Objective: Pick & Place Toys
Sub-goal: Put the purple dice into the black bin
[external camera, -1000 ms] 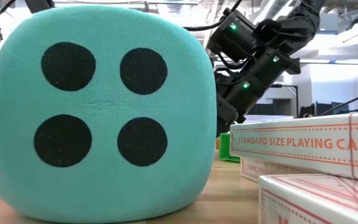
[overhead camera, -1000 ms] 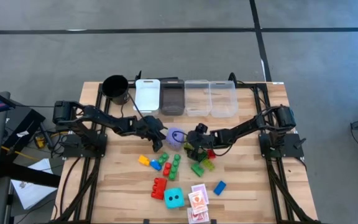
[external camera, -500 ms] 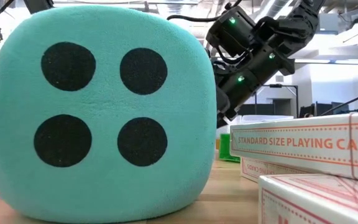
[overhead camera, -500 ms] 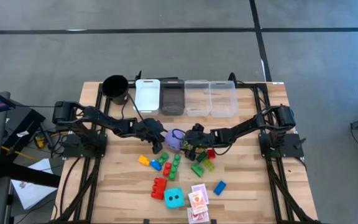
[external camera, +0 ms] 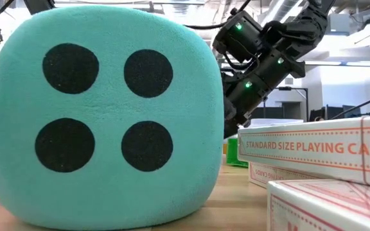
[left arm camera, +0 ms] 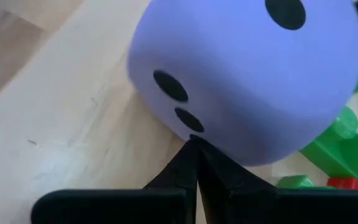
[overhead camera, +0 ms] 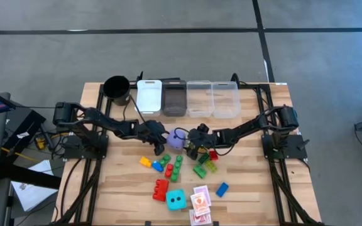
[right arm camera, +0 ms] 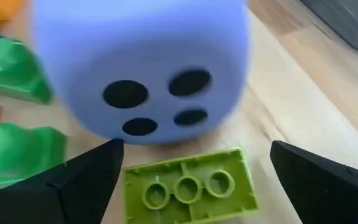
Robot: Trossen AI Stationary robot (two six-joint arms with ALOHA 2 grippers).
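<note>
The purple die [overhead camera: 176, 139] sits on the table's middle between my two grippers. My left gripper [left arm camera: 194, 149] is shut, with its tips at the die's lower edge [overhead camera: 164, 143]. My right gripper [right arm camera: 196, 150] stands open on the die's other side [overhead camera: 190, 145]. A lime green brick [right arm camera: 188, 186] lies upside down between its fingers; whether a finger touches it, I cannot tell. Red, green, blue and yellow bricks [overhead camera: 175, 166], the cyan die [overhead camera: 175, 199] and card packs [overhead camera: 200, 204] lie nearer the front edge. My left gripper touches the purple die with the tips of its shut fingers, low on the die's side [left arm camera: 197, 134], just above the table. The fingers slant down at it from the table's left. The die rests on the table.
Several rectangular bins [overhead camera: 187, 97] and a black cup [overhead camera: 117, 88] stand along the far edge. In the low view the cyan die [external camera: 101, 115] and the card packs [external camera: 313, 151] fill the foreground and hide both grippers' fingers. Bare wood lies at the front left and front right.
My right gripper has rolled a little at the wrist and edged toward the purple die, staying open. The die has shifted slightly between the two grippers.
</note>
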